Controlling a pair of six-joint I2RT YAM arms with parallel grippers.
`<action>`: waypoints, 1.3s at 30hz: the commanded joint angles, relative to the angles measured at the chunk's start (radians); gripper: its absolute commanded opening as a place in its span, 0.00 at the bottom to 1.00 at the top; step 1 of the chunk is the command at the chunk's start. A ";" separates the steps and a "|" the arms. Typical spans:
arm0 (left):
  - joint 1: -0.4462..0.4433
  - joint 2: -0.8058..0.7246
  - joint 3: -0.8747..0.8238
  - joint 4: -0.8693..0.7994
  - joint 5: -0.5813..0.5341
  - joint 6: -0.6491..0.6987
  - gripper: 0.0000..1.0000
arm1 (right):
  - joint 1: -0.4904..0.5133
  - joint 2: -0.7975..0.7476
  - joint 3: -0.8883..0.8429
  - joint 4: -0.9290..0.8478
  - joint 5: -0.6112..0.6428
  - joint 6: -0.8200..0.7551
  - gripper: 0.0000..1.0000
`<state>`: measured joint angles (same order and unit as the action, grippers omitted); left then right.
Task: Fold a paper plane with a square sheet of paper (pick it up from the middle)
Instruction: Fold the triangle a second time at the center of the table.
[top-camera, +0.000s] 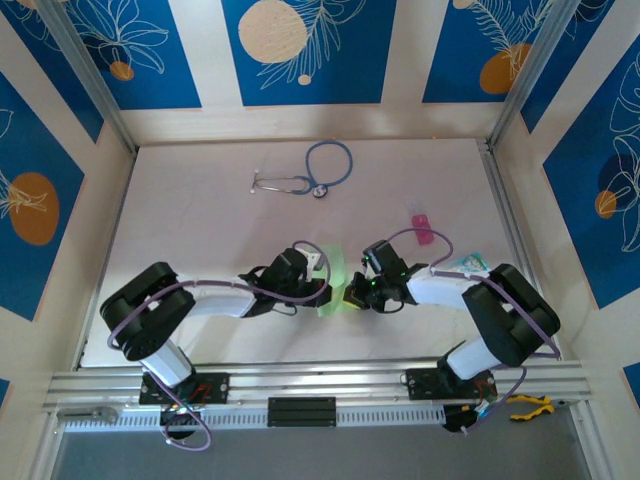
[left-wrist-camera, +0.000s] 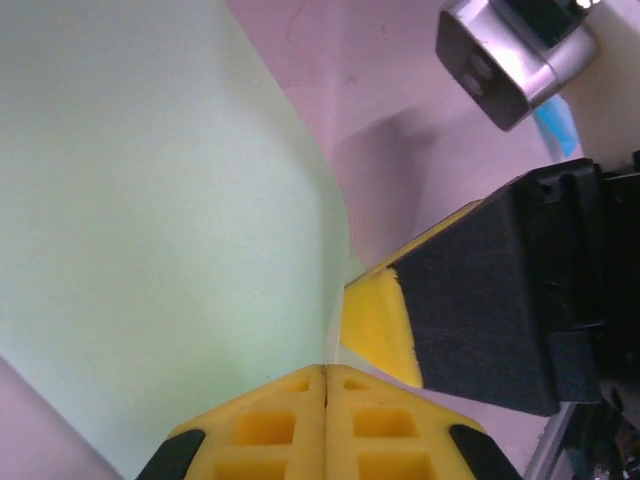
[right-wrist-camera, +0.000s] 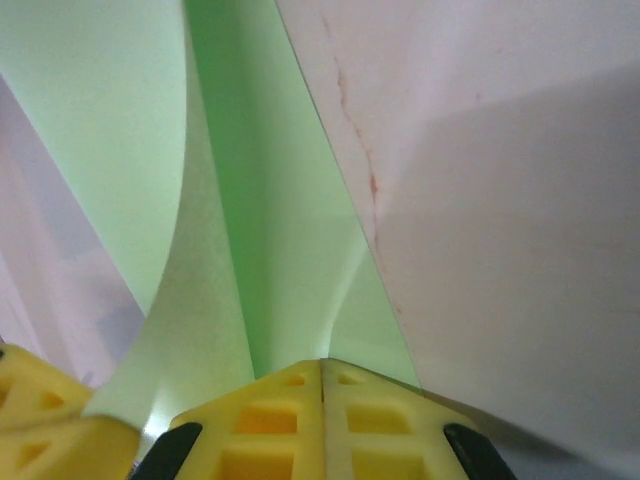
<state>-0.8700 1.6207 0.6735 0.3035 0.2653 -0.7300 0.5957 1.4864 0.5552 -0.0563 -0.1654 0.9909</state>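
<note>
The square sheet of paper (top-camera: 337, 265) is pale green and stands bent upward between the two arms at the table's middle front. My left gripper (top-camera: 324, 290) is shut on its left side. In the left wrist view the sheet (left-wrist-camera: 150, 220) curves away from the closed yellow fingertips (left-wrist-camera: 327, 368). My right gripper (top-camera: 351, 296) is shut on the right side. In the right wrist view a folded ridge of the paper (right-wrist-camera: 260, 230) runs into its closed fingertips (right-wrist-camera: 322, 362). The two grippers are nearly touching. The paper plane's pointed shape is not visible.
A stethoscope (top-camera: 310, 175) lies at the back middle of the table. A small pink block (top-camera: 421, 228) and a teal-and-white packet (top-camera: 468, 264) sit to the right, beside the right arm. Side walls close in the table on the left and right.
</note>
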 joint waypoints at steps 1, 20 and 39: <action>0.022 -0.002 0.055 -0.115 -0.014 0.095 0.00 | -0.009 -0.001 -0.001 -0.162 0.023 -0.058 0.01; 0.028 0.054 0.159 -0.294 -0.085 0.261 0.00 | -0.011 0.000 0.010 -0.197 0.013 -0.085 0.01; 0.028 0.107 0.233 -0.388 -0.163 0.351 0.00 | -0.011 0.000 0.014 -0.199 0.003 -0.083 0.01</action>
<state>-0.8528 1.7073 0.8799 -0.0528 0.1287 -0.4076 0.5884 1.4746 0.5762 -0.1478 -0.1684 0.9237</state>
